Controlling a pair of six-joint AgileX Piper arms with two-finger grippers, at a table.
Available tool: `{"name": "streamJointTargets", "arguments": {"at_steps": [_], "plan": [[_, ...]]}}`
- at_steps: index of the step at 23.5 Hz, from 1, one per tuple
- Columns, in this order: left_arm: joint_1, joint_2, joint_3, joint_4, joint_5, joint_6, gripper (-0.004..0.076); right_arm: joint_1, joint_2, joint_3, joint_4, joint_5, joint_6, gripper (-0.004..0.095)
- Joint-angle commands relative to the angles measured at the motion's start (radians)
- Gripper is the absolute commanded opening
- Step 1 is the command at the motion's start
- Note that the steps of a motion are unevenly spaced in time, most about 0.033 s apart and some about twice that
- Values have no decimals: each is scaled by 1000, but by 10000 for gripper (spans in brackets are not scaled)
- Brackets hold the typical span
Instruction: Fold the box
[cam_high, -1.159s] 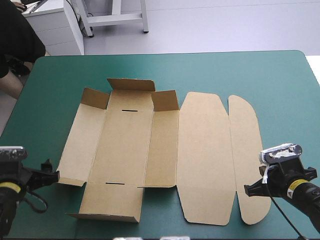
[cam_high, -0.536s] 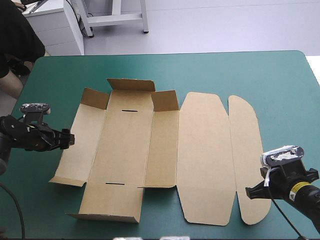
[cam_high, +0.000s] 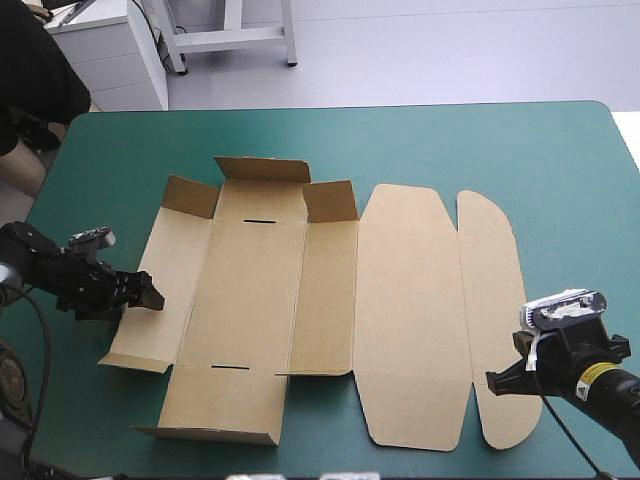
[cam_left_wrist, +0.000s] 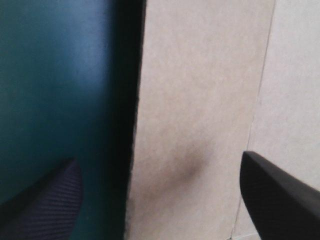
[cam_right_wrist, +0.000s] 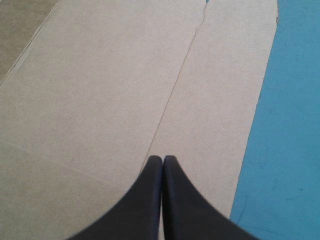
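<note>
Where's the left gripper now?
High view, left side: the left gripper, black fingers open, straddles the left edge of the unfolded brown cardboard box.

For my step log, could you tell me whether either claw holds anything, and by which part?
Nothing is held: the left claw stands open over the box's left edge; the right claw is shut above it.

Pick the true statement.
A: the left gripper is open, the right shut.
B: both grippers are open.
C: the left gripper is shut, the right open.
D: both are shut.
A: on the left gripper the fingers stand apart at the box edge; on the right gripper they meet in one arch.
</note>
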Motion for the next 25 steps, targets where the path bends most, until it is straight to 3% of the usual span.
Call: {"name": "streamJointTargets", "arguments": {"at_steps": [1,5,11,18,20,21,24,25], "plan": [[1,-25,-27,-123,46,19,607,-4,-1,-26,-8,-59,-9,-20],[-23,-25,-28,-225,168,70,601,-4,-1,-26,-8,-57,-9,-20],[-103,-25,-27,-142,168,-1,577,-4,-1,-26,-8,-59,-9,-20],[-119,-57,0,-96,168,-61,370,-4,-1,-26,-8,-61,-9,-20],[-119,-56,2,-100,168,-72,276,-4,-1,-26,-8,-61,-9,-20],[-119,-56,8,-105,168,-75,170,-4,-1,-26,-8,-61,-9,-20],[-119,-56,9,-108,168,-75,-7,-4,-1,-26,-8,-61,-9,-20],[-119,-56,9,-108,168,-75,-7,-4,-1,-26,-8,-61,-9,-20]]}}
